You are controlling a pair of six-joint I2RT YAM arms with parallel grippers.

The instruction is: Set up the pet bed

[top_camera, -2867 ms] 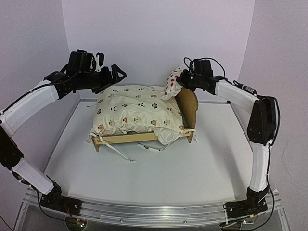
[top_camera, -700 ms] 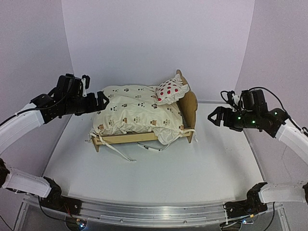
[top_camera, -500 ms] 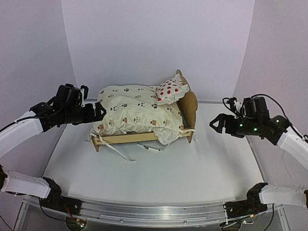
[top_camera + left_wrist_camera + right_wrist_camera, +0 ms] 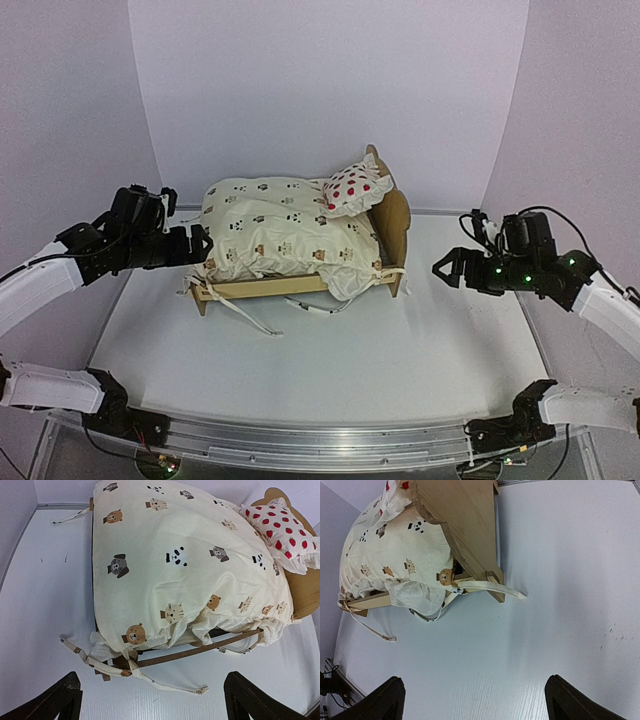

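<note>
The plywood pet bed (image 4: pixel 397 215) with its ear-shaped headboard stands toward the desk's (image 4: pixel 400 350) far edge under a puffy cushion (image 4: pixel 280 235) and a spotted pillow (image 4: pixel 350 187). The left end effector (image 4: pixel 197 244) and the right end effector (image 4: pixel 447 268) hang released.

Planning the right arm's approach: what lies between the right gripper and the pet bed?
Bare table only, per top and right wrist views; a loose cream tie trails past a leg of the pet bed.

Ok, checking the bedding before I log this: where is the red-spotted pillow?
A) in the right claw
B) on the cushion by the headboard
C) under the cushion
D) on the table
B: the pillow lies on top of the cushion, right at the headboard.
</note>
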